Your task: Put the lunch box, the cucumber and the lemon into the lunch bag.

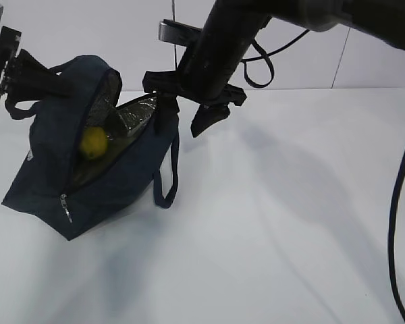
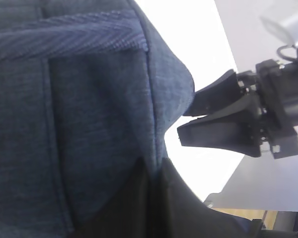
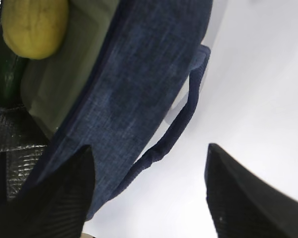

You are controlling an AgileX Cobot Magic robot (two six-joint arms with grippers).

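Note:
The navy lunch bag (image 1: 47, 182) lies tilted at the left, its top open and showing silvery lining. The yellow lemon (image 1: 93, 142) sits inside it. In the right wrist view the lemon (image 3: 35, 25) rests on the sage-green lid of the lunch box (image 3: 64, 79), with the dark green cucumber (image 3: 7, 74) beside it, all inside the bag (image 3: 139, 74). My left gripper (image 1: 56, 79) is shut on the bag's upper fabric (image 2: 89, 124) and holds that side up. My right gripper (image 1: 185, 115) is open and empty just above the bag's right rim.
One bag handle (image 1: 166, 177) hangs loose over the near side; it also shows in the right wrist view (image 3: 181, 121). A zipper pull (image 1: 66, 206) hangs at the bag's lower corner. The white table (image 1: 290, 223) stretches to the right. A black cable (image 1: 398, 202) hangs at the right edge.

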